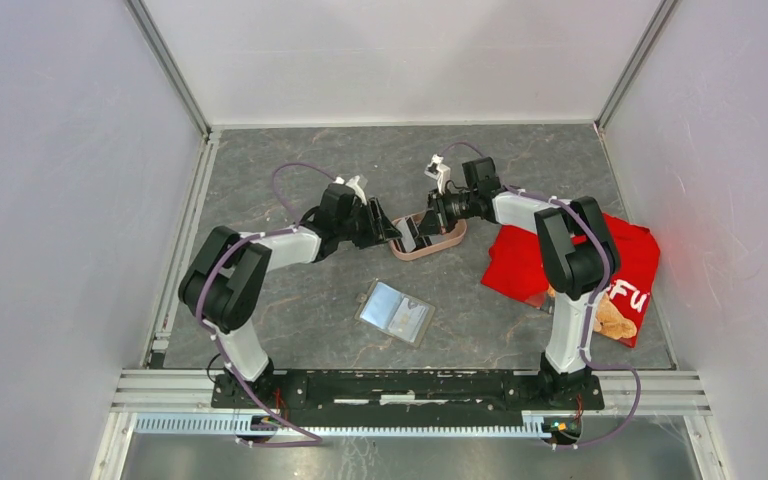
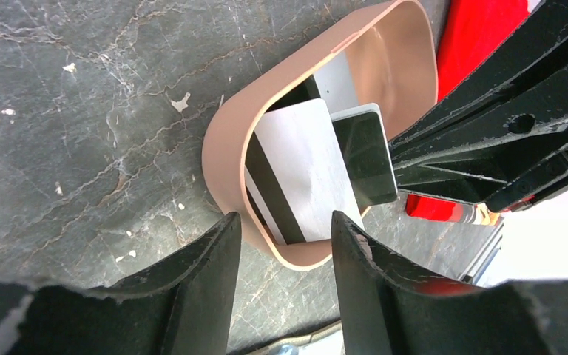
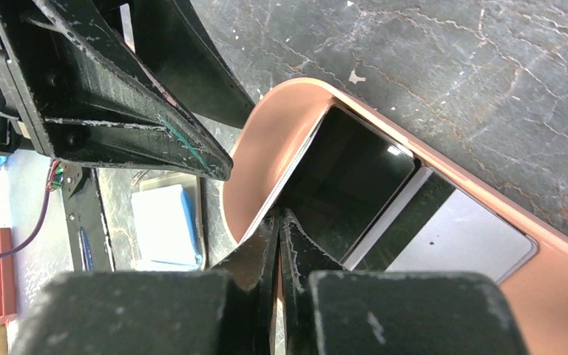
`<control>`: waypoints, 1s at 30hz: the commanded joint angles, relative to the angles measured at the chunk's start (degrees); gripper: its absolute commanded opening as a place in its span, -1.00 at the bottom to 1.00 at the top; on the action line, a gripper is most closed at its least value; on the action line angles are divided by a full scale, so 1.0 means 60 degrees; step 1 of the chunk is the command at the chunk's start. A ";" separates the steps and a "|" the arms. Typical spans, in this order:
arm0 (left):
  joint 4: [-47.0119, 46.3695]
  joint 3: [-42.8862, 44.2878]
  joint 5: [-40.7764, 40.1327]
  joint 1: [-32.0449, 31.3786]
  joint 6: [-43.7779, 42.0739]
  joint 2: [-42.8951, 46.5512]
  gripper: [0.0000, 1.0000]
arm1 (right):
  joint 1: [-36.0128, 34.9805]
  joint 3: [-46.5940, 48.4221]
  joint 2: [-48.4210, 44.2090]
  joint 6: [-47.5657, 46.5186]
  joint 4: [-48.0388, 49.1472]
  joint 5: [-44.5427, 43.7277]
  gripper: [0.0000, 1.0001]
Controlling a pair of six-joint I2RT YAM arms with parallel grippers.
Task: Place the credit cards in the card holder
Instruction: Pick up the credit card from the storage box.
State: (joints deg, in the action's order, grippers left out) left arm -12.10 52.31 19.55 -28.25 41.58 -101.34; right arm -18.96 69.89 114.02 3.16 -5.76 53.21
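Note:
The credit cards lie in a pink oval tray [image 1: 450, 240] [image 2: 225, 140]: a silvery one with a dark stripe [image 2: 303, 166], a dark glossy one [image 2: 366, 151] [image 3: 351, 177] and a grey one [image 3: 451, 237]. My right gripper [image 3: 277, 218] [image 1: 420, 232] reaches into the tray, shut on the edge of the dark card. At the tray's other end my left gripper [image 2: 285, 244] [image 1: 390, 232] stands open, its fingers [image 2: 218, 251] on either side of the rim with nothing held. The card holder [image 1: 396, 312] lies open on the table, nearer the arm bases.
A red cloth [image 1: 560, 265] with a small toy [image 1: 615, 320] on it covers the table to the right of the tray. White walls close in the table on three sides. The right gripper's black body [image 2: 503, 126] crowds the tray's far side.

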 commanded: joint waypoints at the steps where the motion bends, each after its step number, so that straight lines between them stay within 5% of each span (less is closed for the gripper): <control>1: -0.0869 -0.0277 -0.0071 0.0133 0.0335 0.0944 0.10 | -0.0137 0.0232 -0.0372 -0.0029 0.0483 0.0589 -0.88; 10: -0.2410 -0.0883 0.0593 0.0269 0.1226 0.1705 0.33 | -0.0405 0.0269 -0.0462 0.0011 0.0688 0.0653 -0.88; 30: -0.2554 -0.0447 0.0989 0.0204 0.1770 0.0659 0.08 | -0.0604 0.0340 -0.0334 0.0058 0.0666 0.0682 -0.88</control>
State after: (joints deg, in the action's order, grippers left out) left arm -25.17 47.40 23.40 -26.81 50.02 -96.55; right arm -22.15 69.93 113.93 3.36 -3.51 55.72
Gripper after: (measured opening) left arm 0.554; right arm 0.059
